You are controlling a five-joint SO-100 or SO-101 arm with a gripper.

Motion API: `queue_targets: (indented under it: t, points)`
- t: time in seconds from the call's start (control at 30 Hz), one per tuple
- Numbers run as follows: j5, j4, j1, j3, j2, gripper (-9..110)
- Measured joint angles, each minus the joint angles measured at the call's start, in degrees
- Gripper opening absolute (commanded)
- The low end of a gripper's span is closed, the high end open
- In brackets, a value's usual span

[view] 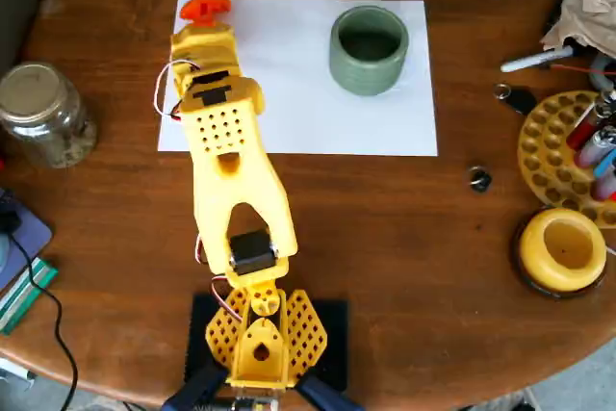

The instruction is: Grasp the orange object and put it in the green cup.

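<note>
Orange plastic T-shaped piece [204, 9] upper left of frame, poking out past my jaws' tip; jaws hidden under wrist, grip unclear. Sage-green round cup [369, 49] lies right.

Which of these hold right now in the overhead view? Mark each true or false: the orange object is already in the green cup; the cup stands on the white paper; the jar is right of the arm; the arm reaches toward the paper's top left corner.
1. The orange object is already in the green cup. False: it lies at the top left corner of the white paper, well apart from the cup.
2. The cup stands on the paper. True.
3. The glass jar is right of the arm. False: it is to the left.
4. The arm reaches toward the paper's top left corner. True.
</note>
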State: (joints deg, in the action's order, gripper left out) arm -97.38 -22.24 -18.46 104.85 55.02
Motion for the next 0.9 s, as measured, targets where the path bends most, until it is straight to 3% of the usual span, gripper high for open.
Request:
queue_targets:
  t: [0.4, 0.9]
  points:
    - [0.6, 3.4, 2.5, 7.3, 10.0, 0]
    - [5.7, 6.9, 15.8, 18.1, 31.0, 0]
